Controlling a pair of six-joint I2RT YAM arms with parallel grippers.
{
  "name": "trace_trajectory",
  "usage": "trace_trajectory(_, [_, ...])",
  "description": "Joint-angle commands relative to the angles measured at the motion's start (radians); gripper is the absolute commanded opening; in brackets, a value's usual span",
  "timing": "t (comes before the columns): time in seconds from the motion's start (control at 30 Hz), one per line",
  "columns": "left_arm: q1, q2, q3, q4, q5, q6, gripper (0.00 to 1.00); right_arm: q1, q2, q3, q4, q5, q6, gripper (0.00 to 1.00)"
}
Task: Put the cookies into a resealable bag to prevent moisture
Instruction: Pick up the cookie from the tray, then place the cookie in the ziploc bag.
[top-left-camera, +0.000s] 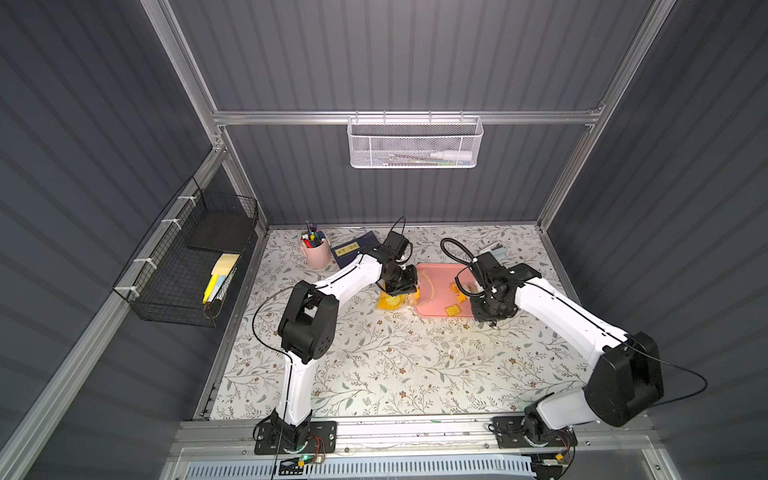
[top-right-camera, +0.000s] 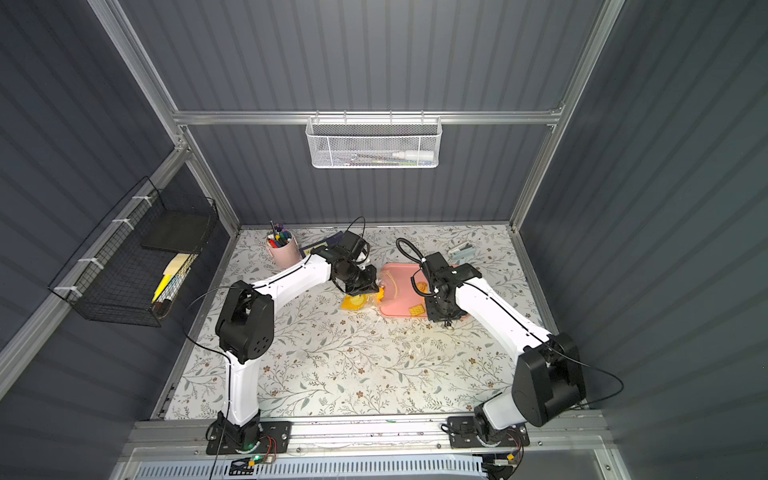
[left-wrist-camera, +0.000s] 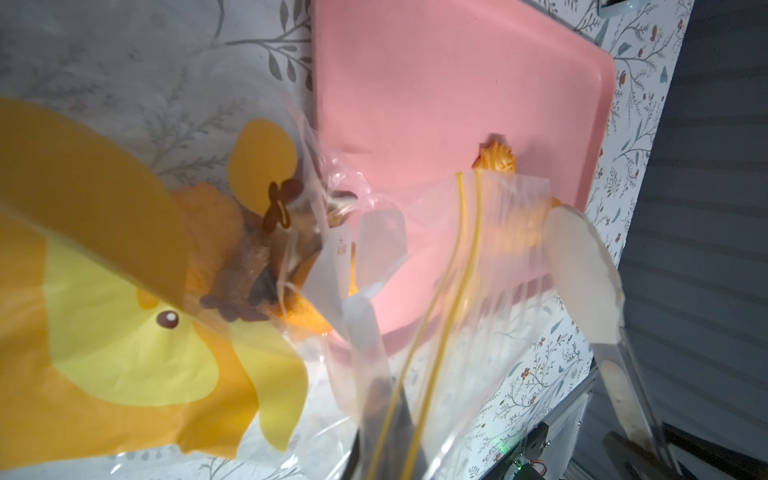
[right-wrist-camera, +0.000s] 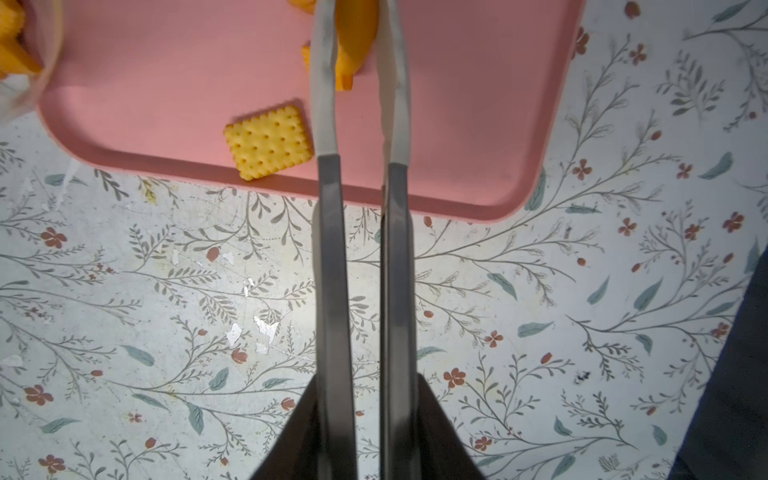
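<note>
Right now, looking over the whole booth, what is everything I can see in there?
table: one, floral cover
pink tray: one, pink, mid-table
resealable bag: one, clear with yellow patch, left of tray, mouth over its edge
cookies: at least three, yellow-orange, on tray; more, orange and brown, in bag
pen cup: one, pink, back left of table
book: one, dark blue, beside cup
mesh basket: one, white, back rail, holds white bottle
wire basket: one, black, left wall, holds yellow papers
left claw: one, grips bag's mouth
right claw: one, fingers either side of an orange cookie on tray
</note>
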Motion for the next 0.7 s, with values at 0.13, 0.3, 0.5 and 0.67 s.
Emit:
trace_trajectory(0.13, [0.005, 0.022, -0.018, 0.018, 0.021, -0.010, 0.00, 0.001, -0.064, 0.055, -0.037, -0.017, -0.012, 0.29])
trace_trajectory(0.3, [0.004, 0.041, -0.011, 0.029, 0.043, -0.012, 0.00, 0.001, -0.096, 0.059, -0.005, -0.101, -0.013, 0.29])
trace_trajectory(0.5, [-0.002, 0.069, 0.014, 0.026, 0.055, -0.011, 0.00, 0.002, -0.132, 0.087, 0.022, -0.176, -0.025, 0.29])
trace_trajectory(0.67, [-0.005, 0.084, 0.032, 0.024, 0.063, -0.011, 0.00, 0.006, -0.164, 0.077, 0.074, -0.254, -0.016, 0.30])
